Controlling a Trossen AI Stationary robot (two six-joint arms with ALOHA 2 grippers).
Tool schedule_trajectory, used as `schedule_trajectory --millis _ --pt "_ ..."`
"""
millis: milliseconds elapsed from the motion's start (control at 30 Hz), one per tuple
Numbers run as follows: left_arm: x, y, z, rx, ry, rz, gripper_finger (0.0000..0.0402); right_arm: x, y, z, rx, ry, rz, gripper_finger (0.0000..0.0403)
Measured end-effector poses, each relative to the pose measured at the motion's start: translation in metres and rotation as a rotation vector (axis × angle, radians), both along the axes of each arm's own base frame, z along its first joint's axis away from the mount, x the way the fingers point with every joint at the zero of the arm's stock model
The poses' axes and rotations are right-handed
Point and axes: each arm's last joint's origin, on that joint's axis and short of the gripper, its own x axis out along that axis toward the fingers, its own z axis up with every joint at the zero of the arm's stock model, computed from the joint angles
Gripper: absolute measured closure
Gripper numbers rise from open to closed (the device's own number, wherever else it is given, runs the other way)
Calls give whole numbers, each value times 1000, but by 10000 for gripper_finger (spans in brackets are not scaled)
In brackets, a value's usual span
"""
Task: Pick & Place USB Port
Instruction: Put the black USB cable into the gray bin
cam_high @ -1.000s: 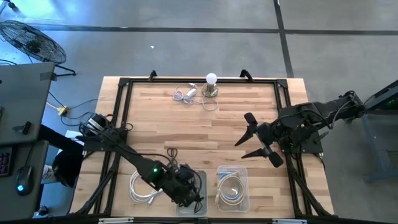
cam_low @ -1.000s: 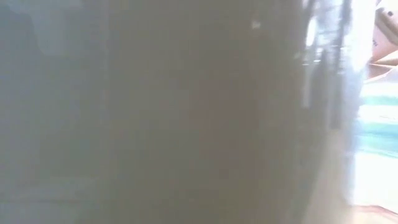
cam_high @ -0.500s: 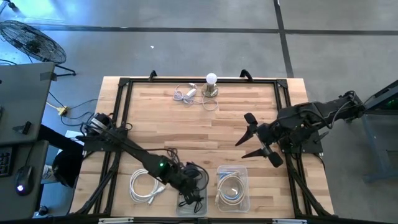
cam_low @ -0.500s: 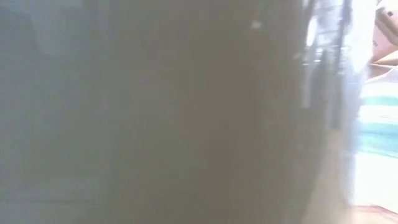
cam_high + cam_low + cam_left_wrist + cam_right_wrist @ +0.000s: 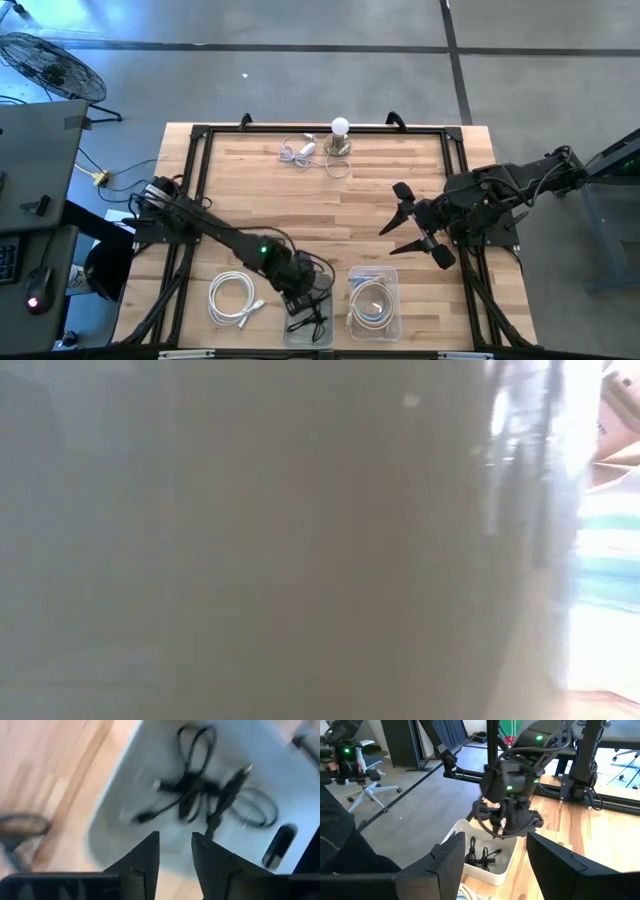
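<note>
A white bin [image 5: 330,300] stands at the table's near edge and holds a tangle of black cables [image 5: 313,318]. The left wrist view shows the cables [image 5: 200,795] on the bin floor, with a small black oblong piece [image 5: 278,845] beside them. My left gripper [image 5: 300,292] hovers just above the bin, near its far rim. Its fingers [image 5: 175,855] stand a little apart with nothing between them. The right wrist view shows it above the bin [image 5: 480,875]. My right gripper [image 5: 408,225] waits half open and empty over the table's right half.
A clear bin [image 5: 372,305] with a coiled white cable stands right of the white bin. A loose white cable coil [image 5: 235,300] lies to its left. A bulb on a stand [image 5: 340,135] and a white charger [image 5: 295,152] sit at the far edge. The low view is blocked by a blur.
My left gripper has drawn back over the white bin, going a little toward the far edge. The black cables that it covered now lie in plain view in the bin.
</note>
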Motion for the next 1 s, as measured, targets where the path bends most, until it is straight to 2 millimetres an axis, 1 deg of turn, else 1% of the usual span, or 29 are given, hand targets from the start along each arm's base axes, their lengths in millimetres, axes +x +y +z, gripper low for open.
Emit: schedule_trajectory --millis 67,133,200,333,500,600,700,767,833,1000 --pt "1 8 2 -21 27 -15 290 0 0 -1 -2 7 0 198" --pt "-3 18 5 -13 62 -26 289 0 0 -1 -4 10 0 199" --pt "-1 26 11 -18 39 -24 289 0 0 -1 -5 15 0 198" --pt "-4 42 26 -12 12 -19 289 -1 0 -2 -8 23 0 199" --pt "-22 62 39 47 93 30 289 -1 -1 -4 -26 39 -27 199" --pt "-26 70 38 98 141 57 289 -1 -2 -6 -41 52 -43 199" --pt "-31 77 35 133 211 45 289 -1 -2 -6 -43 56 -44 199" --pt "-28 81 33 130 226 39 289 -2 -2 -6 -47 55 -43 198" --pt "-30 86 30 148 268 26 289 -2 -2 -6 -49 55 -42 199" --pt "-30 97 31 158 272 6 289 -2 -2 -7 -53 61 -43 199"
